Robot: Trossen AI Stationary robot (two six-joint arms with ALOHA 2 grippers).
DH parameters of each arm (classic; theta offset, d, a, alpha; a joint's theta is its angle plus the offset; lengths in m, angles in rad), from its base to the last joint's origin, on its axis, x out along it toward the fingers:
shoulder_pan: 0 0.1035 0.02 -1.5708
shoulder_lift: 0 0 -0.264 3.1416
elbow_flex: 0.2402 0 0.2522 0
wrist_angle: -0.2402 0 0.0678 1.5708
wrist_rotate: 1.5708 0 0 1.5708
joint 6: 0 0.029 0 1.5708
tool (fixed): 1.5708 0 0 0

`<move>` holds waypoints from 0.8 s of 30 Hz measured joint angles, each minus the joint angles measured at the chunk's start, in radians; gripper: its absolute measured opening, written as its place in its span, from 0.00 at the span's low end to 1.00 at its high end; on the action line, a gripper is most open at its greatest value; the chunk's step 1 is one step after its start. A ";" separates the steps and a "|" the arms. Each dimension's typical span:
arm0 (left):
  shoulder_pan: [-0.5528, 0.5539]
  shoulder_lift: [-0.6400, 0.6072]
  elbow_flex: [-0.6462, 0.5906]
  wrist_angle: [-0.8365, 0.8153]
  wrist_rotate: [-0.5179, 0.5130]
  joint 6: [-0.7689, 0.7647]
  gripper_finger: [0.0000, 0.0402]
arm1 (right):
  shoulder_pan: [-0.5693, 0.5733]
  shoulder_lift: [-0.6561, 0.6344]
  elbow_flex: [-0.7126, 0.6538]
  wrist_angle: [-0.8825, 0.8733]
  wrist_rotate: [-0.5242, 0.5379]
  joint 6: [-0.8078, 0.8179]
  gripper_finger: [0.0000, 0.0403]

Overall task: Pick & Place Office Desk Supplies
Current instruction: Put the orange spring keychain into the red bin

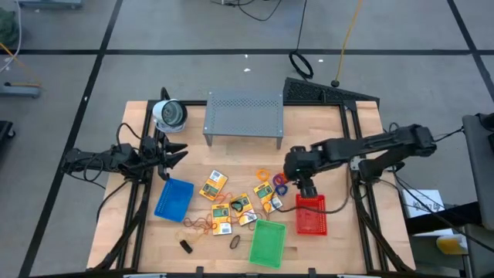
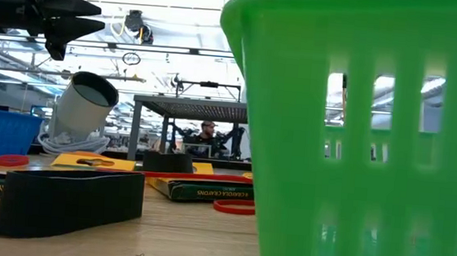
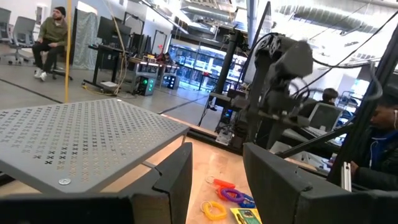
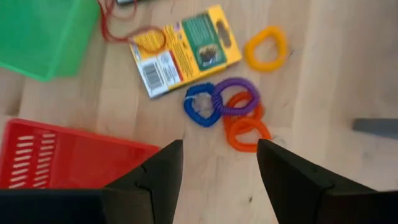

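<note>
Right gripper [image 1: 303,188] hovers well above the table at the near edge of the red basket [image 1: 311,214], fingers [image 4: 152,180] spread wide, nothing between them. Coil loops sit just ahead of it: blue [image 4: 199,104], purple [image 4: 236,96] and two orange [image 4: 245,127] touching in a cluster, a yellow one [image 4: 266,48] apart at about 10 o'clock from them. One crayon box [image 4: 185,50] lies beside the cluster, toward the green basket [image 1: 267,242].

More crayon boxes [image 1: 214,185] are scattered mid-table between the blue basket [image 1: 174,198] and the red one, with rubber bands [image 1: 199,224] and a black clip [image 1: 186,246] near the front edge.

Left gripper [image 1: 171,154] waits at 9 o'clock of the table, raised, fingers [image 3: 177,180] apart and empty, pointing toward the grey shelf [image 1: 243,114]. Round white-grey object [image 1: 169,113] sits at the back left.
</note>
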 joint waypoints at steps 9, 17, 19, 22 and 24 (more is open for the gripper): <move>0.000 0.000 0.000 0.000 -0.001 -0.002 0.38 | -0.022 0.126 -0.007 0.030 0.017 0.050 0.49; 0.000 0.000 0.000 -0.001 -0.045 -0.027 0.38 | -0.056 0.129 -0.064 0.131 0.060 0.181 0.49; 0.000 0.000 0.000 -0.002 -0.047 -0.034 0.38 | -0.063 0.129 -0.082 0.131 0.060 0.185 0.49; 0.000 0.000 0.000 -0.002 -0.052 -0.042 0.38 | -0.070 0.129 -0.112 0.143 0.055 0.183 0.49; 0.000 0.000 0.000 -0.002 -0.052 -0.042 0.38 | -0.070 0.129 -0.130 0.162 0.055 0.183 0.49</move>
